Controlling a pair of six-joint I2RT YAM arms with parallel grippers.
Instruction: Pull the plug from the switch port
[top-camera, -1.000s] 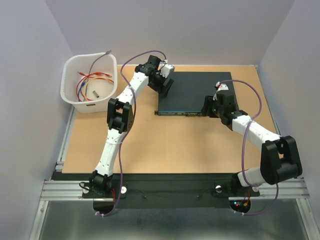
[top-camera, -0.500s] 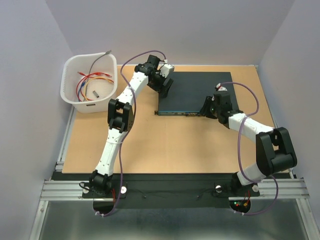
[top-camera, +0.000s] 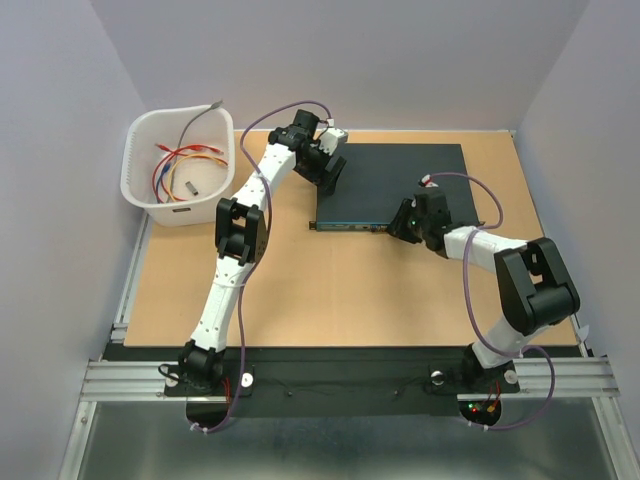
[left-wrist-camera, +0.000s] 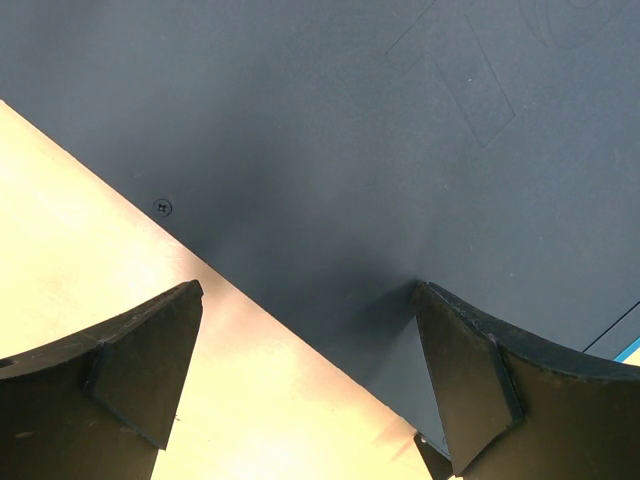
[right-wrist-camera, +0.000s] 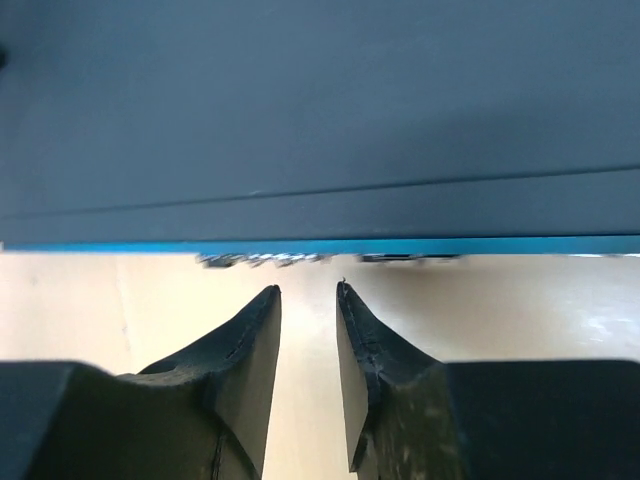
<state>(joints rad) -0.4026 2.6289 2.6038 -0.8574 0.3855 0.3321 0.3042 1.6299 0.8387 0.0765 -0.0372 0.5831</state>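
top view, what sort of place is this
Likely a robotics test cell: two arms bolted to a rail at a wooden table, plain walls on three sides, a switch and a white basket of cables.

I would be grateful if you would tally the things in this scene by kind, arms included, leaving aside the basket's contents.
Robot arms: 2
Switch: 1
White basket: 1
Table: 1
Total: 5

The table (top-camera: 330, 295) is seen from high above; the switch (top-camera: 395, 180), shared by all views, is shot close-up by both wrist cams.
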